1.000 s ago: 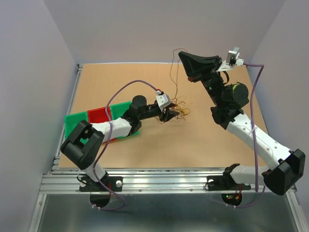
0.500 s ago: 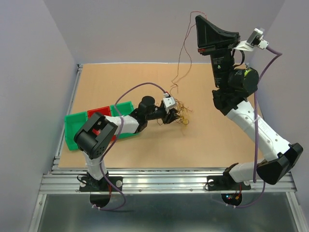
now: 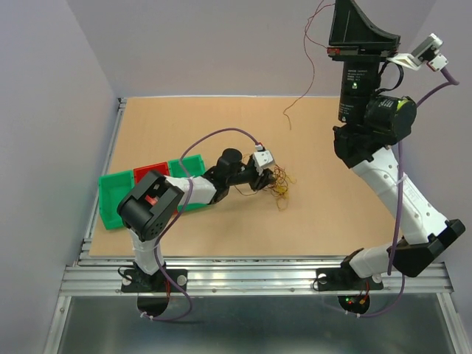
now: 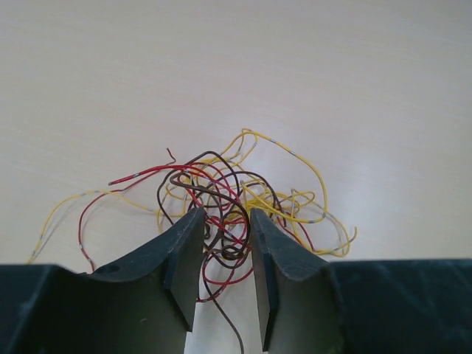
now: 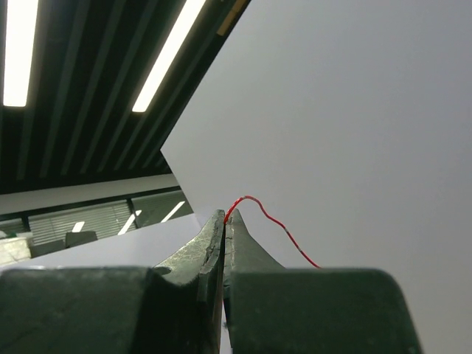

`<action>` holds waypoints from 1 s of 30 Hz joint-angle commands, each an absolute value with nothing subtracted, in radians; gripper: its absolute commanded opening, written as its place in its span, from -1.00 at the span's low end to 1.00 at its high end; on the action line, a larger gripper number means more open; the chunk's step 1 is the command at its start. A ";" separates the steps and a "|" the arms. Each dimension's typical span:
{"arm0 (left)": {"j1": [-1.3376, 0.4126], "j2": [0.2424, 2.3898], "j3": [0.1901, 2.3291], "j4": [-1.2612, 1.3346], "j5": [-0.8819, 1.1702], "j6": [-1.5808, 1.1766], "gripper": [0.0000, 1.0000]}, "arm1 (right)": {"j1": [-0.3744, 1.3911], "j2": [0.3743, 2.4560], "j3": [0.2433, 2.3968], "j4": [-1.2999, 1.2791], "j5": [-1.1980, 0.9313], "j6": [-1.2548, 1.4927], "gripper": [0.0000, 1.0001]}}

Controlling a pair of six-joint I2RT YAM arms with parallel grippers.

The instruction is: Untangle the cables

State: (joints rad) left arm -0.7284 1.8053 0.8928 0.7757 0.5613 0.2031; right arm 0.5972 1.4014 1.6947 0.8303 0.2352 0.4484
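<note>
The left arm lies low and stretched toward the middle of the table point(image 3: 184, 125), its left gripper point(image 4: 227, 217) partly open at the tangle of cables point(image 4: 236, 188), a loose knot of yellow, red and brown wires resting on the wood at frame centre. The right arm rears up tall at the upper right, its right gripper point(image 5: 225, 217) pinched tight on one red wire point(image 5: 284, 234), which dangles free down toward the table's far side, apart from the tangle.
</note>
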 commanded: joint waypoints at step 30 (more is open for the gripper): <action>-0.190 1.046 0.864 0.406 0.538 0.166 0.91 | 0.620 1.371 1.354 0.741 -0.185 0.512 -0.99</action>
